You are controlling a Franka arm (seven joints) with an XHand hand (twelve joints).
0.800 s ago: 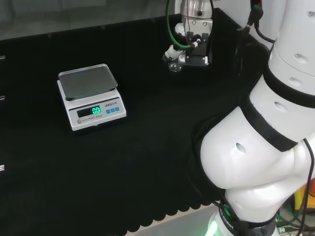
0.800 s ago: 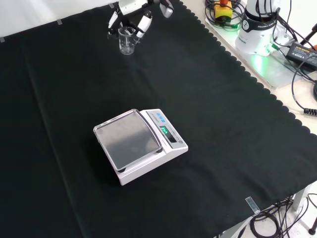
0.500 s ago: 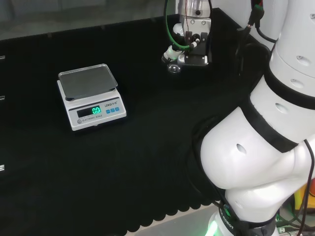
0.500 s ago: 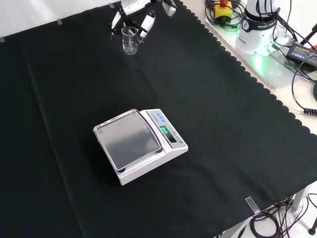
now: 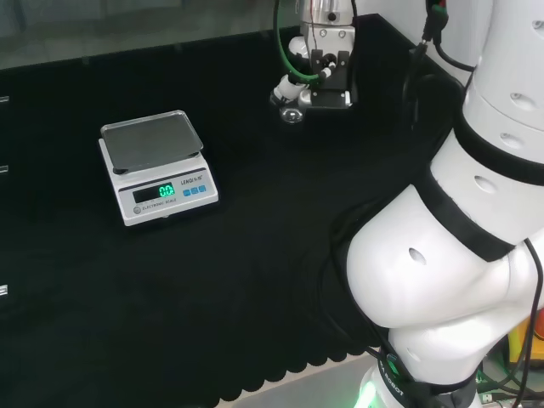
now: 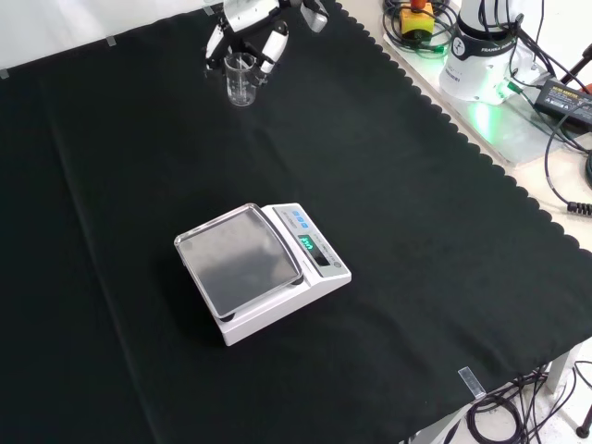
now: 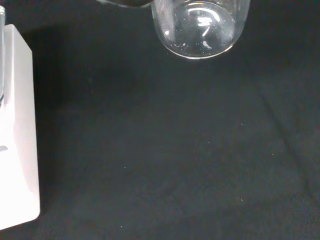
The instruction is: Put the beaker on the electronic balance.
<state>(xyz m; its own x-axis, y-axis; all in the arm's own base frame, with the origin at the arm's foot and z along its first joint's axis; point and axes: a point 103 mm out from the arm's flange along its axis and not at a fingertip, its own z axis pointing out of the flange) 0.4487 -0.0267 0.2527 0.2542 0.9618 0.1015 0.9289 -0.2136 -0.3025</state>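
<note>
Curled around the beaker [image 6: 240,78], my hand [image 6: 248,20] comes in at the top of the front view, fingers [image 6: 275,44] closed on either side of the clear glass near its rim. From the wrist camera, the beaker's round base [image 7: 200,27] shows close up, and I cannot tell from there whether it rests on the black cloth [image 6: 416,231] or hangs just above it.

Nearest the front camera lies bare cloth, ending in a plain edge. Farther in, about mid-cloth, sits the electronic balance [image 6: 262,269], white, with a grey metal pan [image 6: 239,257] bare on top and a lit green display [image 6: 308,243] on the side facing 2 o'clock in that view. The beaker stands well apart from the balance, at about 12 o'clock from it in the front view, near the cloth's far edge.

Over my arm in the head view, the balance [image 5: 157,167] sits at mid-left, and my hand [image 5: 323,72] with the beaker [image 5: 291,113] lies at roughly 2 o'clock from it.
</note>
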